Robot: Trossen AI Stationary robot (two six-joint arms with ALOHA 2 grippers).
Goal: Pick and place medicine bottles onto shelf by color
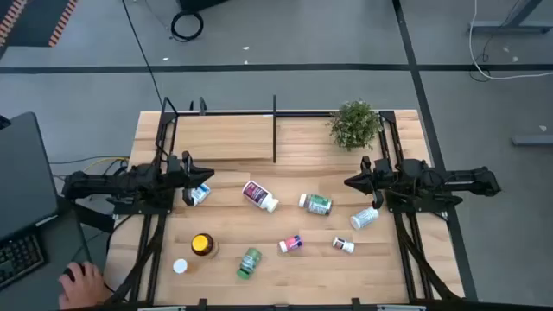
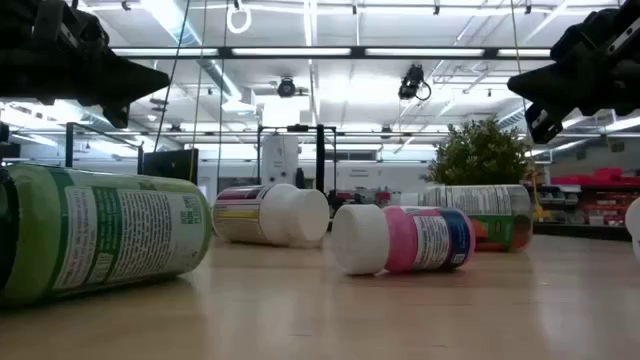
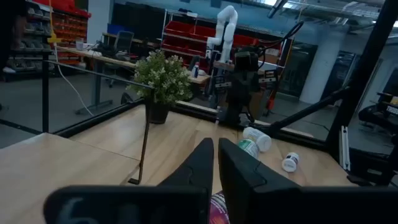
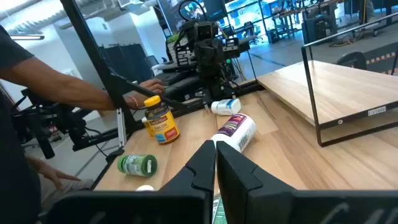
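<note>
While both of my claws hang clenched on nothing above the table, no bottle has reached the shelf (image 1: 220,138) yet. My left gripper (image 1: 192,167) hovers just beside a blue-labelled bottle (image 1: 200,194); my right gripper (image 1: 350,182) waits at the far side, with a green-labelled bottle (image 1: 316,204) near it. The others lie scattered across the tabletop (image 1: 389,268), most on their sides: a magenta-labelled one (image 1: 259,195), a green bottle (image 1: 250,262), a pink-and-blue one (image 1: 290,244), and an amber yellow-capped one (image 1: 203,245) standing upright. I judge rolling the main risk: a bottle on its side can squirt away if my fingers close off-centre. The shelf's thin black post (image 1: 275,130) could catch my arm on the way in. A person's hand (image 1: 79,278) rests near the table's corner, so a wide swing there worries me too.
</note>
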